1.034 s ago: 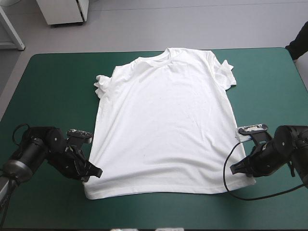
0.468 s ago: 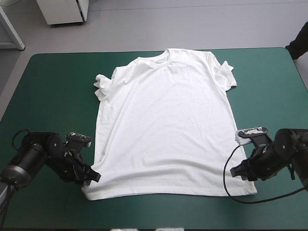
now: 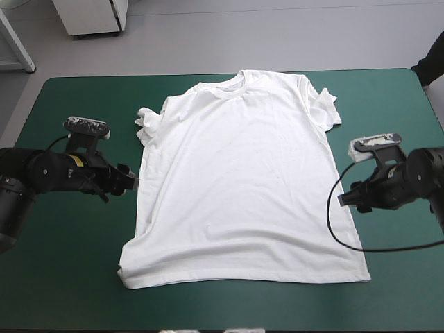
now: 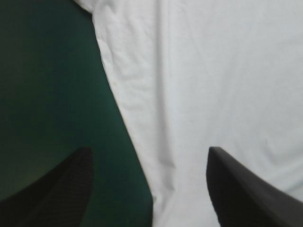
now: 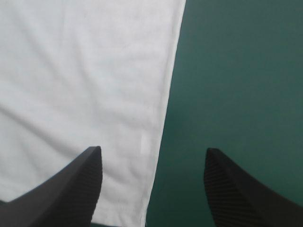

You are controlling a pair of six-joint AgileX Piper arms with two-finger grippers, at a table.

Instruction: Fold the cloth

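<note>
Left gripper (image 3: 129,182): black fingers spread wide, nothing held, raised above the T-shirt's (image 3: 243,173) side edge about mid-body, with that edge running between the two fingers. Right gripper (image 3: 345,199): also released and empty, at the opposite side edge, one finger over white cloth, the other over the teal-green cover (image 3: 69,111). T-shirt lies spread flat mid-table, collar toward the far edge, hem toward the near edge, sleeve on the left arm's side bunched up.
</note>
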